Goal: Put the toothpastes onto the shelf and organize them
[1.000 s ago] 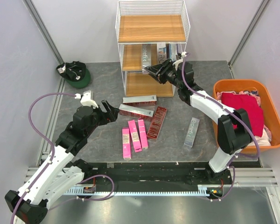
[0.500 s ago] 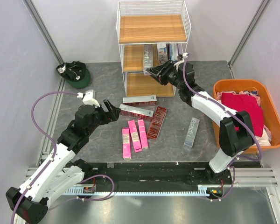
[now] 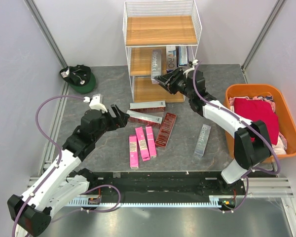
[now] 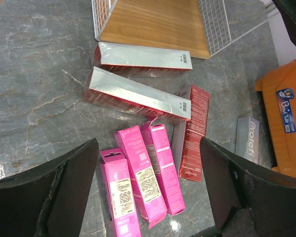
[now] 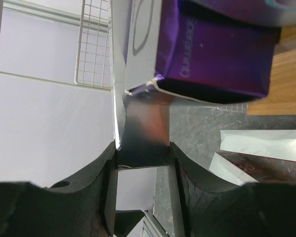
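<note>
The shelf [image 3: 161, 30] stands at the back, a white wire rack with wooden boards. My right gripper [image 3: 162, 79] [image 5: 142, 159] is shut on the front end of a silver toothpaste box [image 3: 156, 61] [image 5: 143, 138], which lies flat at the middle board's front. A purple box [image 5: 217, 64] lies right beside it, and one more box lies further right. My left gripper [image 3: 119, 117] [image 4: 148, 144] hangs open over three pink boxes [image 4: 140, 178] [image 3: 142, 143]. Dark red boxes [image 3: 166, 129] [image 4: 135, 94] lie near them. A silver box [image 3: 203, 139] lies to the right.
An orange tub [image 3: 281, 101] with red cloth stands at the right, its edge [image 4: 286, 123] showing in the left wrist view. A green cap [image 3: 79, 78] lies at the back left. The shelf's bottom board [image 4: 158, 24] holds nothing.
My right gripper has shifted slightly right and down with the silver box, which still lies flat. My left gripper has crept a little toward the boxes, still open.
</note>
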{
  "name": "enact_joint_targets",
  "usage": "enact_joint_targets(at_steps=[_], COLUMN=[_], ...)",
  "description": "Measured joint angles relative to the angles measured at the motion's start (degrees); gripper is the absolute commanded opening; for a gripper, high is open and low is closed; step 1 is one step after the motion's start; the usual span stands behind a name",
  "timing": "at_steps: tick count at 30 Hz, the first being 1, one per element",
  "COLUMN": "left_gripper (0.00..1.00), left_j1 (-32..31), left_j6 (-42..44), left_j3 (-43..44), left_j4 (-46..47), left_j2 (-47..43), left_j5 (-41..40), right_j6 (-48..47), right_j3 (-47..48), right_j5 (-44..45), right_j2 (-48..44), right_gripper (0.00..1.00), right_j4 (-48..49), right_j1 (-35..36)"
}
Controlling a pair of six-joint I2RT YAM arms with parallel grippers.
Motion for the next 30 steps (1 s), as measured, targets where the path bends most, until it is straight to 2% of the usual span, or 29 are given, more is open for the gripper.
enact_joint_targets(at_steps=[7,17,20,23,24,30], left_gripper=[0.89,0.88,0.81,0.71,0.64,0.45], left_j1=[0.0,0.0,0.0,0.0,0.0,-0.2], left_j6=[0.0,0.1,0.3,0.6,0.7,1.6], left_j3=[0.0,4.0,6.5,7.6,8.1,11.4], left_j4=[1.4,3.8,5.6,6.5,7.1,10.0], left_j2=[1.7,6.6,8.7,10.6,11.5,17.5], left_j5=[1.5,4.0,5.7,7.1,7.8,10.9], right_j6=[2.2,2.5,2.5,2.5,2.5,2.6], right_j3=[-3.4,-3.9,-4.1,-4.8,-4.8,-4.8], right_j5=[0.0,0.3,0.7,1.3,1.5,1.8], right_j2=[-1.0,-2.2,-2.7,-3.8,-4.0,-4.1], right_gripper=[0.19,0.20,0.20,0.20,0.20,0.23], right_j4=[4.0,2.8,2.1,1.4,1.2,1.1], right_j1=[0.0,0.0,0.0,-0.2,-0.3,-0.7])
